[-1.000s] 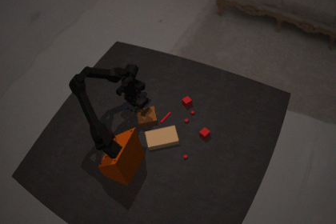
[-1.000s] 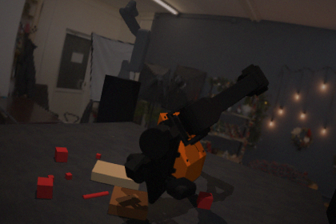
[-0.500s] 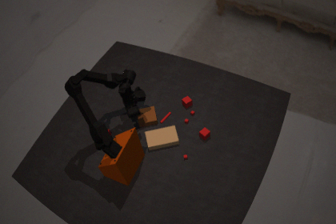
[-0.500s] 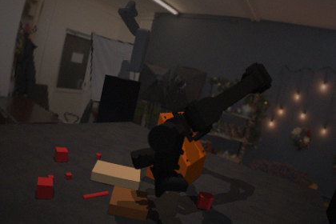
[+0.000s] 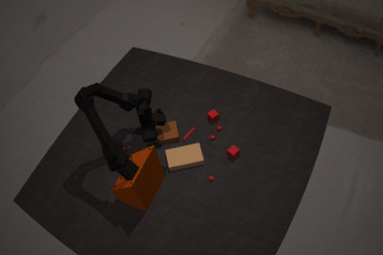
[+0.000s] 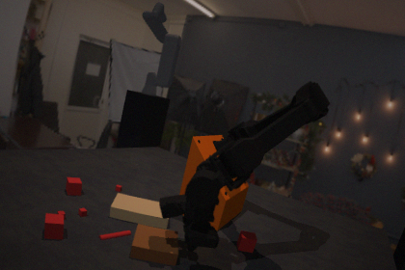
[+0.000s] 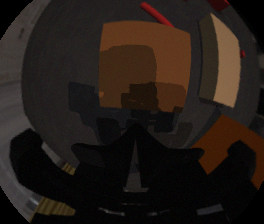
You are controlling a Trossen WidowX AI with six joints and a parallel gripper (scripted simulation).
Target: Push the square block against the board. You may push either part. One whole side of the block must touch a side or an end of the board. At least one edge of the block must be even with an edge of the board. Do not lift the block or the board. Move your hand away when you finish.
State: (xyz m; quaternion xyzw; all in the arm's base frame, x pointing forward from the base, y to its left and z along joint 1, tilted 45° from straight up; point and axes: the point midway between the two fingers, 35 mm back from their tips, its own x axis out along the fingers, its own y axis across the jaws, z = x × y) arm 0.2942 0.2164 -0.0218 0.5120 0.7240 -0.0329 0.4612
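A dark table (image 5: 274, 117) (image 6: 29, 173) (image 7: 58, 60) spreads beneath the fingers (image 5: 154, 145) (image 6: 192, 251), which are clenched together on nothing. The black arm (image 5: 98, 127) (image 6: 275, 134) reaches over to them from its orange base (image 5: 148, 186) (image 6: 190, 168) (image 7: 233, 145), at their right in the wrist view. The tan board (image 5: 184, 155) (image 6: 137, 208) (image 7: 228, 62) lies ahead and right in that view, farther off than the brown block (image 5: 170, 130) (image 6: 154, 242) (image 7: 128, 37), just ahead of the fingers. A gap separates block and board; contact between fingertips and block cannot be made out. Beyond the block lies a red stick (image 5: 189, 133) (image 6: 115, 234) (image 7: 156, 15).
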